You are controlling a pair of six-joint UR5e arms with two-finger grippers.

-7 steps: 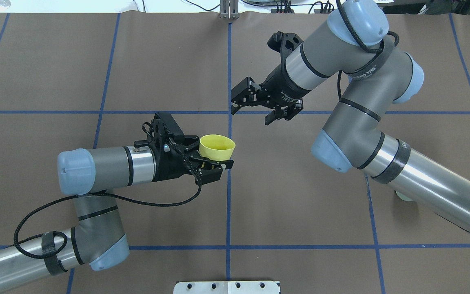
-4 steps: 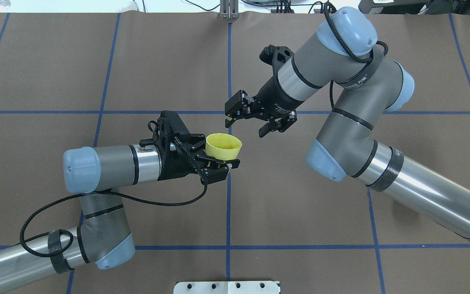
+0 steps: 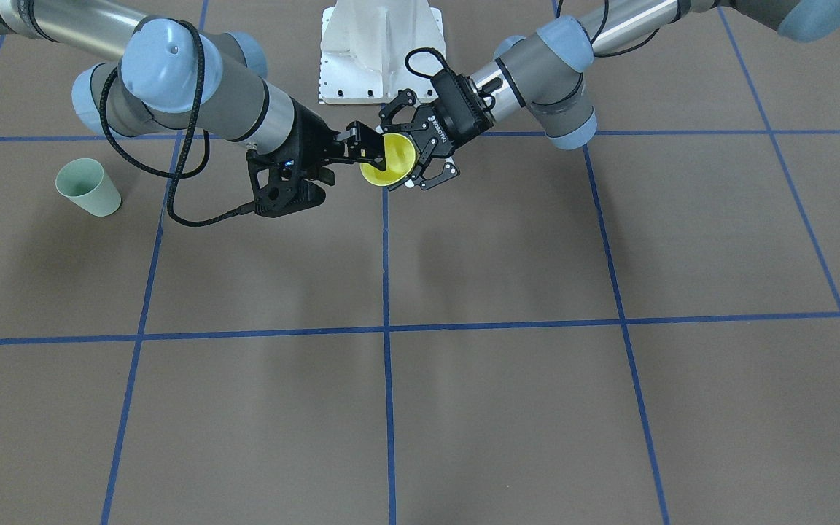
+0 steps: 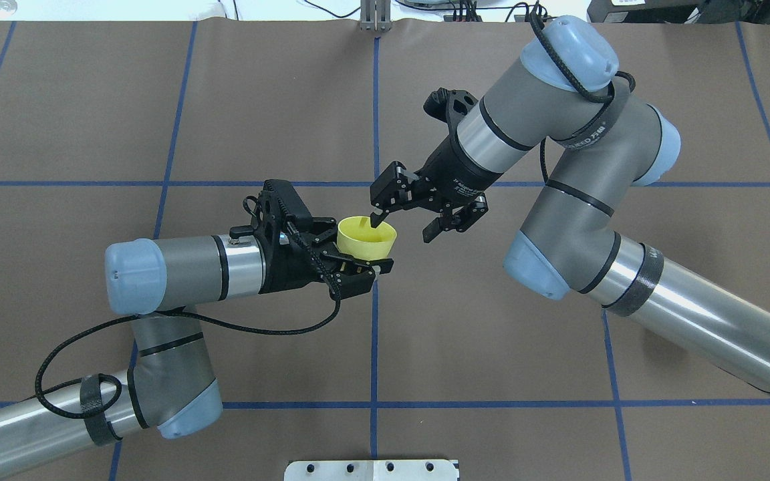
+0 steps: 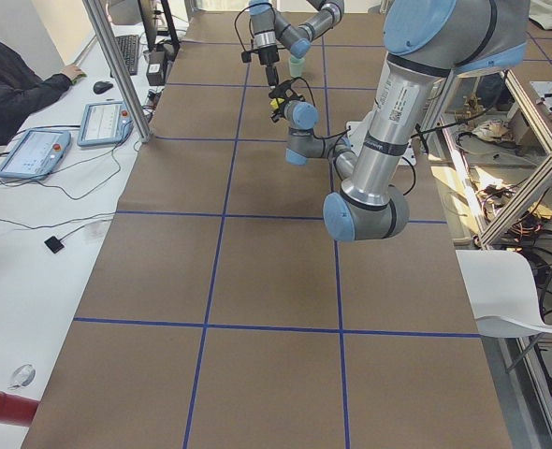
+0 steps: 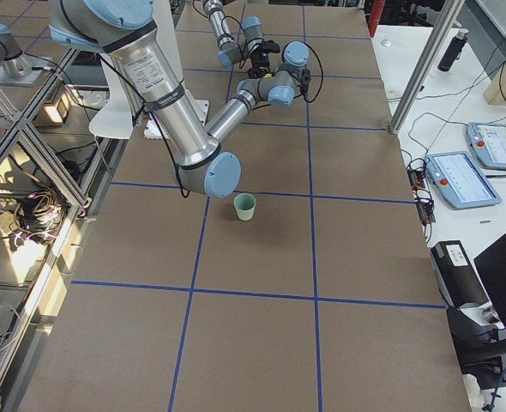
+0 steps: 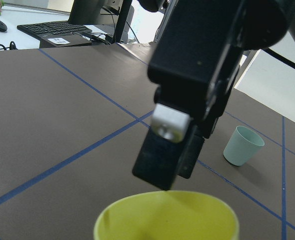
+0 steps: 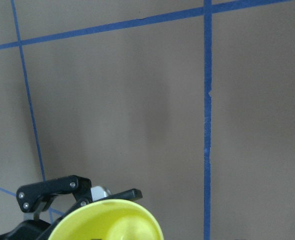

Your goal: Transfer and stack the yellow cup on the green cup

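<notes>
Yellow cup (image 4: pixel 366 237) sits upright, mouth up, clamped between the fingers of the left gripper (image 4: pixel 357 250), which holds it clear above the table (image 4: pixel 492 334) near the centre line. The right gripper (image 4: pixel 401 227) hangs just beside it, jaws spread wide and gripping nothing, with one fingertip (image 7: pixel 162 167) over the cup's rim and the other outside its wall. The green cup (image 3: pixel 89 187) stands upright on the table, well apart, on the robot's right side.
</notes>
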